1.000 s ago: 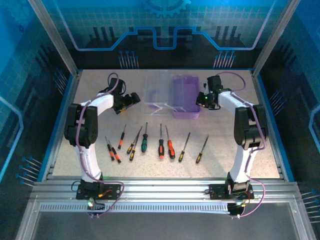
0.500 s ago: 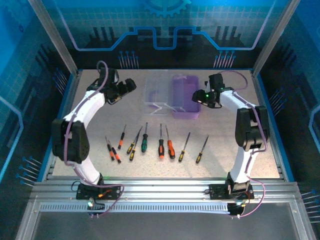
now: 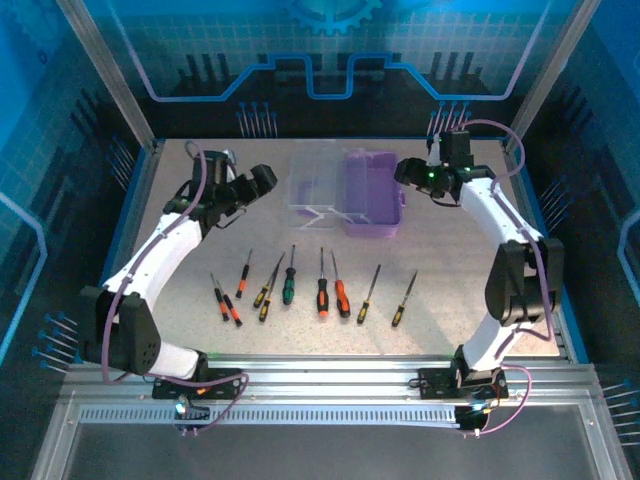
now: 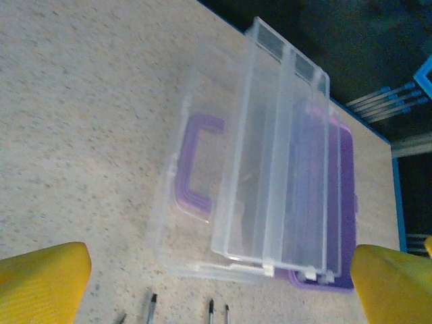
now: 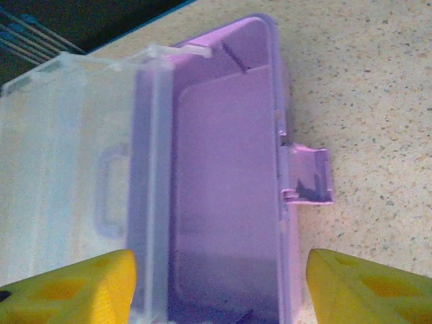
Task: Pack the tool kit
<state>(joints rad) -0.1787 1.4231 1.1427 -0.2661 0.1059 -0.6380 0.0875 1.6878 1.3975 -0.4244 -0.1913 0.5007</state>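
The tool kit's purple case [image 3: 372,192] lies open at the back of the table, its clear lid [image 3: 318,185] folded out to the left. Its screwdrivers [image 3: 288,288] lie in a row in front of it. My left gripper [image 3: 262,178] hovers open just left of the lid; from its wrist I see the clear lid [image 4: 270,155], the purple handle [image 4: 196,165] and several screwdriver tips [image 4: 152,304]. My right gripper [image 3: 408,172] is open above the case's right side. Its yellow fingers [image 5: 67,290] straddle the empty purple case [image 5: 229,189], whose latch [image 5: 310,175] sticks out to the right.
The row holds an orange-handled driver [image 3: 341,296], yellow-black ones [image 3: 265,297] and small ones at the left [image 3: 228,305]. A blue rim [image 3: 140,200] borders the table, with frame posts at the back corners. Bare table lies right of the case [image 3: 470,240].
My right gripper has opened and drawn back from the case's right wall. My left arm has risen, keeping its open gripper beside the lid.
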